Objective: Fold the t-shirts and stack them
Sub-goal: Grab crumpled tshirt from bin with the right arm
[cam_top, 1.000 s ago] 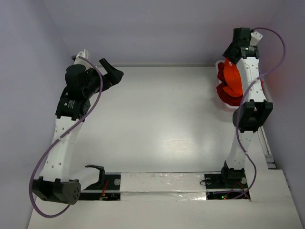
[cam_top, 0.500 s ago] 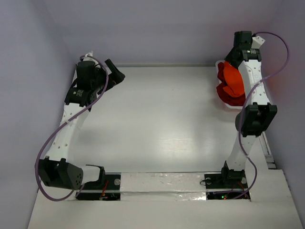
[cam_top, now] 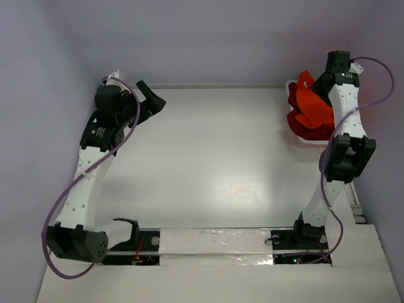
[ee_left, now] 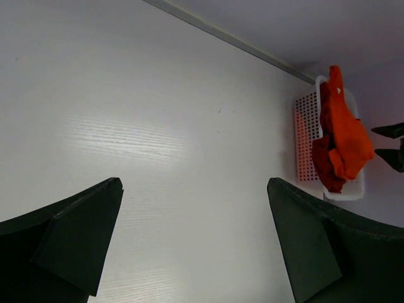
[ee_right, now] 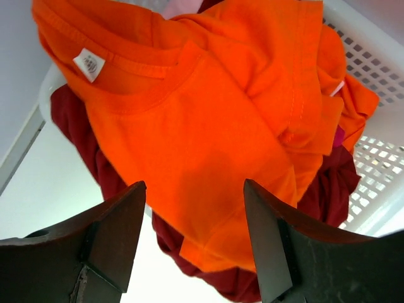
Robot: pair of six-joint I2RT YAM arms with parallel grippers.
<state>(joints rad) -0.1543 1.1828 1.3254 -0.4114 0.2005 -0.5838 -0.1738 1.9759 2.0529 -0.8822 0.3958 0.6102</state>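
The bright orange t-shirt (cam_top: 311, 105) lies crumpled on top of the dark crimson t-shirt (cam_top: 303, 130) in the white lattice basket at the back right. My right gripper (cam_top: 322, 83) hovers open just above the pile. In the right wrist view its jaws (ee_right: 194, 183) stand wide apart over the orange shirt (ee_right: 208, 120), with the crimson shirt (ee_right: 74, 123) showing beneath. My left gripper (cam_top: 149, 98) is open and empty at the back left, over bare table (ee_left: 193, 183). The left wrist view shows the orange shirt (ee_left: 344, 136) far off.
The white lattice basket (ee_right: 374, 62) stands against the back right corner (ee_left: 305, 136), partly hidden by the right arm in the top view. The back wall and side walls enclose the white table (cam_top: 214, 151). A taped strip runs along the near edge between the arm bases.
My right wrist has swung rightward, uncovering more of the orange shirt in the top view. My left arm has shifted its elbow and wrist slightly near the back left corner.
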